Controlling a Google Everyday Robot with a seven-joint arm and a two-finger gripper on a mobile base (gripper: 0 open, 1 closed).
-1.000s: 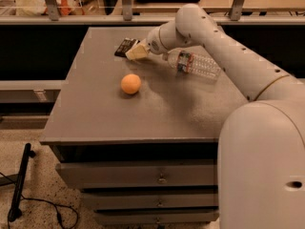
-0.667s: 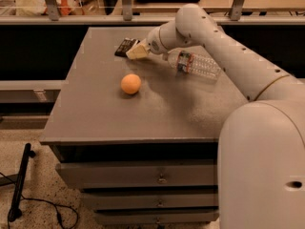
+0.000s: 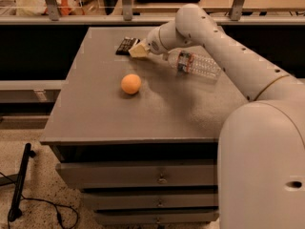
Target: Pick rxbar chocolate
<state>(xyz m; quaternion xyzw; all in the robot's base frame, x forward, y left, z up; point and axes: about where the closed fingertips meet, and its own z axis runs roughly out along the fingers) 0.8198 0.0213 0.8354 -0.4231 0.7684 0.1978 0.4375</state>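
The rxbar chocolate [image 3: 126, 45] is a small flat black bar lying on the grey table [image 3: 143, 113] near its far edge, left of centre. My gripper [image 3: 137, 51] is at the end of the white arm, low over the table, right at the bar's right end and touching or nearly touching it. The bar's right end is partly hidden behind the gripper.
An orange ball [image 3: 130, 84] sits on the table in front of the bar. A clear plastic water bottle [image 3: 194, 65] lies on its side to the right, under the arm. A railing and a shelf run behind the table. Drawers are below the table top.
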